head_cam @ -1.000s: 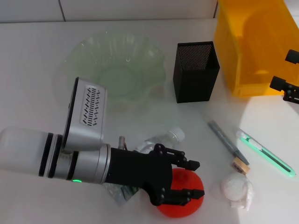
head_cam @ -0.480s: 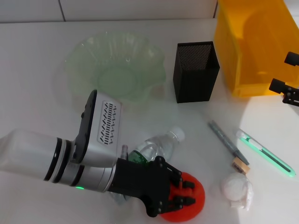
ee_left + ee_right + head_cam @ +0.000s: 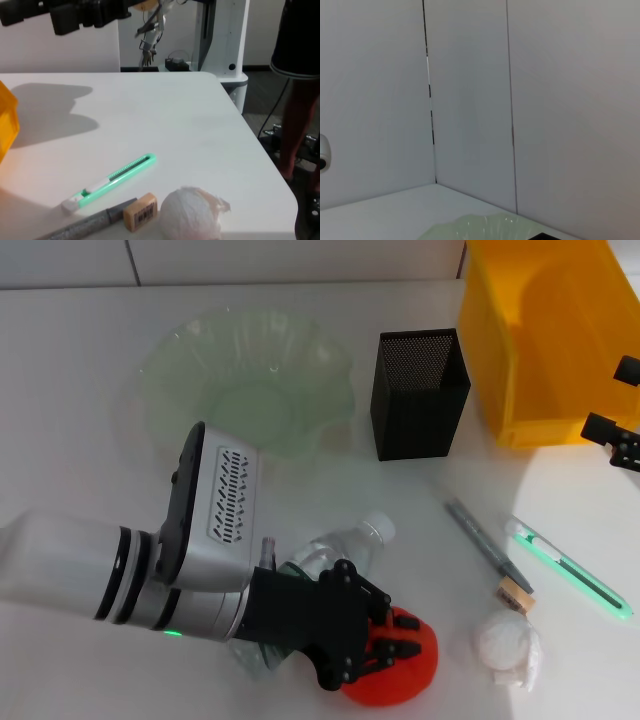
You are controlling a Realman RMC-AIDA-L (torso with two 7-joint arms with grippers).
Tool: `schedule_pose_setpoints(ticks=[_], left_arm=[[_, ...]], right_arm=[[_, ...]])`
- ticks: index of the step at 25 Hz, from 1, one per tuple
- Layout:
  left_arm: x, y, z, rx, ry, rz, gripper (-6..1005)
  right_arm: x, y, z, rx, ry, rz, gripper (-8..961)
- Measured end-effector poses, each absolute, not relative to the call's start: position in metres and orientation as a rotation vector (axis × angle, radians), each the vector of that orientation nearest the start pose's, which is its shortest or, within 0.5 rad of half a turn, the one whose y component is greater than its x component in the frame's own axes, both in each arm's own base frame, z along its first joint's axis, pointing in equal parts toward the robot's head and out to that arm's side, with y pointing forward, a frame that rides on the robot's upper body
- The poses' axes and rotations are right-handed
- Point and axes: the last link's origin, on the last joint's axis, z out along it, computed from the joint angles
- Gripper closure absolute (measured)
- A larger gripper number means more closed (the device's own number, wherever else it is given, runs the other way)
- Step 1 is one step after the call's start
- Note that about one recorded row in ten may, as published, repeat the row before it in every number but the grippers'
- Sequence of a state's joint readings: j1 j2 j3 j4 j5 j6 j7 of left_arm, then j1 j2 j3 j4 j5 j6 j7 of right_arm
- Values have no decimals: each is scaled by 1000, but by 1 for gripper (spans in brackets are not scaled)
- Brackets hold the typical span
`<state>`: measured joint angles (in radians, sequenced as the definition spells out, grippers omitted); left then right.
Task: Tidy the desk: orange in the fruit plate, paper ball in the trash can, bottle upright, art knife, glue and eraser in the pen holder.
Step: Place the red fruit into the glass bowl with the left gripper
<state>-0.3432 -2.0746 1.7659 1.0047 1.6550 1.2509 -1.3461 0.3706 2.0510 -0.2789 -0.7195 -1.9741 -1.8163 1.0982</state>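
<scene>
Closing around the orange, the left gripper sits low at the near edge of the desk, its black jointed fingers clamped on the rough red-orange skin. Just beside it, touching the gripper's dark body, lies the bottle, clear crinkled plastic on its side with its white cap pointing toward the pen holder, a tall square cup of black metal mesh. Behind the arm rests the fruit plate, pale-green translucent glass with a ruffled rim. The trash can is smooth bright-yellow plastic, at the far right. Near the orange lie the paper ball, a crumpled white wad, the small tan eraser, a grey pen-like stick and the slim green art knife. The right gripper hangs by the trash can; whether its fingers are apart I cannot tell
</scene>
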Motion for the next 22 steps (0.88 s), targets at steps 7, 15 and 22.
schedule_pose_setpoints(ticks=[7, 15, 22], left_arm=[[-170, 263, -80, -3112, 99, -596, 846], [-150, 294, -21, -2829, 193, -861, 852], [-170, 350, 0, -2420, -50, -897, 854]], right_arm=[[315, 274, 78, -2364, 387, 885, 170], [315, 273, 77, -2361, 390, 900, 173], [313, 272, 73, -2351, 402, 929, 176]])
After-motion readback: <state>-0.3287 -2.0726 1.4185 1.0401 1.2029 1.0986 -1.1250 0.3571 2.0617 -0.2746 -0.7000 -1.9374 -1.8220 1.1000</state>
